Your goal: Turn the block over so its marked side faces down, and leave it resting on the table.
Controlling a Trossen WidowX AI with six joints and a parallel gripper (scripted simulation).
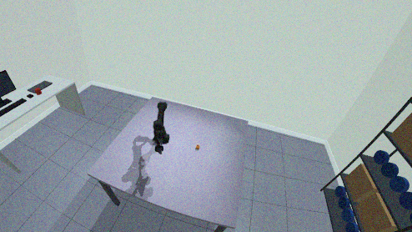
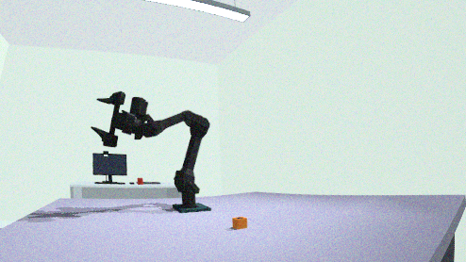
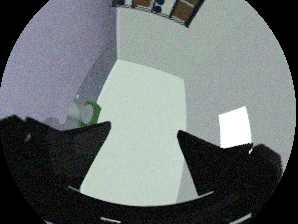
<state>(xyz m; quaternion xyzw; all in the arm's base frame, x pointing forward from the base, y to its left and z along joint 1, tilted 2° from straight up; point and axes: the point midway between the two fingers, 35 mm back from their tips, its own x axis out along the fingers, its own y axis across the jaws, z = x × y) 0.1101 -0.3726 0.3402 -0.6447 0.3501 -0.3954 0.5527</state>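
Observation:
A small orange block (image 1: 198, 147) (image 2: 240, 222) rests on the lilac table (image 1: 188, 184) (image 2: 340, 236). A small dark spot shows at its top in the exterior view; whether this is the mark is too small to tell. The block does not show in the wrist view. My gripper (image 2: 94, 113) (image 3: 145, 129) is open with nothing between its fingers. It is high above the table, pointing sideways, away from the block and on the far side of the arm's base from it. In the top view its fingers are too small to make out.
The arm's base (image 2: 191, 207) stands on the table, behind and left of the block in the exterior view. A white desk (image 1: 62, 88) with a monitor (image 2: 109, 164) and a red cup (image 1: 38, 91) (image 2: 140, 181) stands apart. A shelf rack (image 1: 352, 162) with blue balls is at the right in the top view.

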